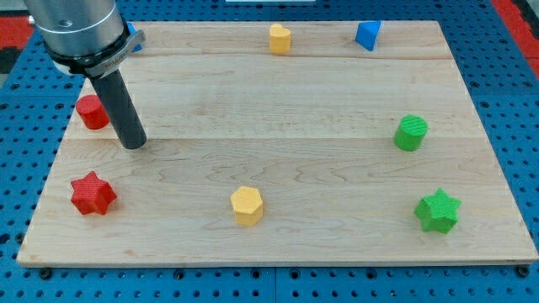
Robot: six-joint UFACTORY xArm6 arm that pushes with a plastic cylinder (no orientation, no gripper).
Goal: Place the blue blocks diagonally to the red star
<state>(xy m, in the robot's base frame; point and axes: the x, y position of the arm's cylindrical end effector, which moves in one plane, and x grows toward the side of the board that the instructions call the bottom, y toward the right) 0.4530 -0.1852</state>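
The red star (93,194) lies near the view's bottom left of the wooden board (278,151). A blue block (368,35), roughly triangular, sits at the view's top right. A second blue block (134,38) peeks out at the top left, mostly hidden behind the arm. My tip (133,144) rests on the board at the left, above and right of the red star, just right of a red cylinder (92,112). It touches no blue block.
A yellow block (280,38) sits at the top middle, a yellow hexagon (248,205) at the bottom middle. A green cylinder (411,133) and a green star (438,210) are on the right side.
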